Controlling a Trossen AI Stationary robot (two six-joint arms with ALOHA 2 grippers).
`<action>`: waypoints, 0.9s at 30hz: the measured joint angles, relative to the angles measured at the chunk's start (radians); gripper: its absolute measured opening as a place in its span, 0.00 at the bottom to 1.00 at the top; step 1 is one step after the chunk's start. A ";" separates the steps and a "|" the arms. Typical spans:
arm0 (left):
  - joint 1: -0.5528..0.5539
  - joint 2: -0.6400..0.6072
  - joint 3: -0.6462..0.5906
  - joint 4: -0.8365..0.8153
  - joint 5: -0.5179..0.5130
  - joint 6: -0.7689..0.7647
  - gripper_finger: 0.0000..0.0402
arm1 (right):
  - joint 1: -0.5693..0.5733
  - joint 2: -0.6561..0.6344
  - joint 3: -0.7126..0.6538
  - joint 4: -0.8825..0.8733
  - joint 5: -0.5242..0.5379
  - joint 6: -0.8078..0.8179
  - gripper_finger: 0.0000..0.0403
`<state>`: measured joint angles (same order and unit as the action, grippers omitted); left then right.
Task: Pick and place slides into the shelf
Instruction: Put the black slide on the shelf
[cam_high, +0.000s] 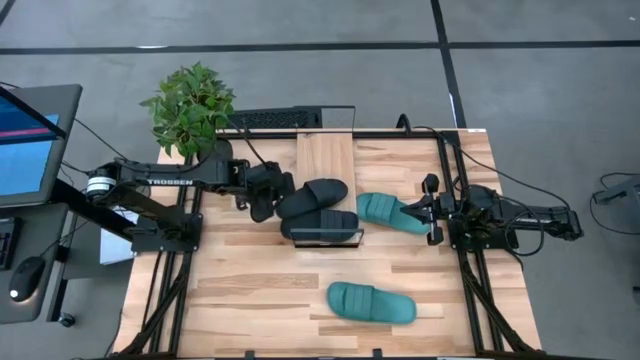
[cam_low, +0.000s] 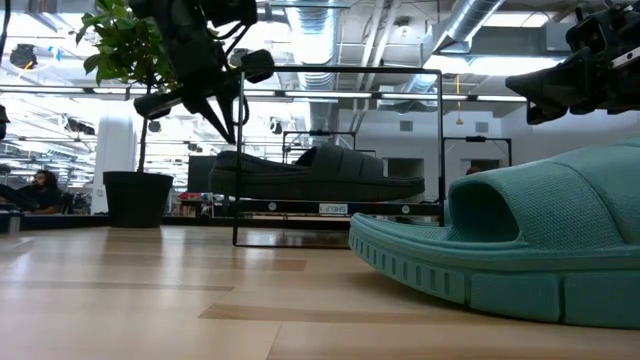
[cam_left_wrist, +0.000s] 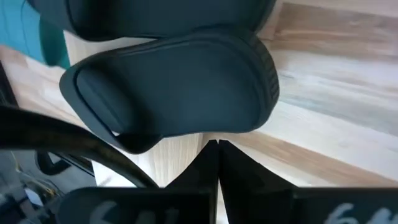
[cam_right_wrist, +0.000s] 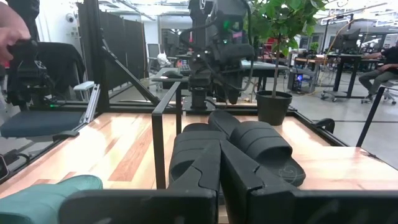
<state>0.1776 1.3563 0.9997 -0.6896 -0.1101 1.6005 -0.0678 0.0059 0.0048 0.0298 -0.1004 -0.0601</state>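
- The left gripper (cam_high: 262, 205), fingers closed on nothing, hovered just left of the two black slides (cam_high: 318, 207) on the shelf (cam_high: 326, 152).
- The right gripper (cam_high: 432, 208), closed and empty, sat beside a teal slide (cam_high: 388, 212).

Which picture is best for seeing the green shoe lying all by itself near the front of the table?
The high view: the whole green shoe shows from above, alone on the table. The low view shows it very close, cut off at the edge. The left wrist view doesn't show it; the right wrist view shows only a green corner that may be the other green shoe.
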 joint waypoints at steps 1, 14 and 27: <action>0.000 0.000 0.000 -0.003 -0.004 0.014 0.00 | 0.000 0.000 0.000 0.000 0.000 0.000 0.00; -0.082 -0.147 0.000 0.003 0.102 -0.189 0.00 | 0.000 0.000 0.000 0.000 0.000 0.000 0.00; -0.233 -0.177 -0.038 -0.131 0.109 -0.306 0.00 | 0.000 0.000 0.000 0.000 0.000 0.000 0.00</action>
<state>-0.0551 1.1798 0.9619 -0.8202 -0.0014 1.2941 -0.0679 0.0061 0.0044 0.0299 -0.1003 -0.0601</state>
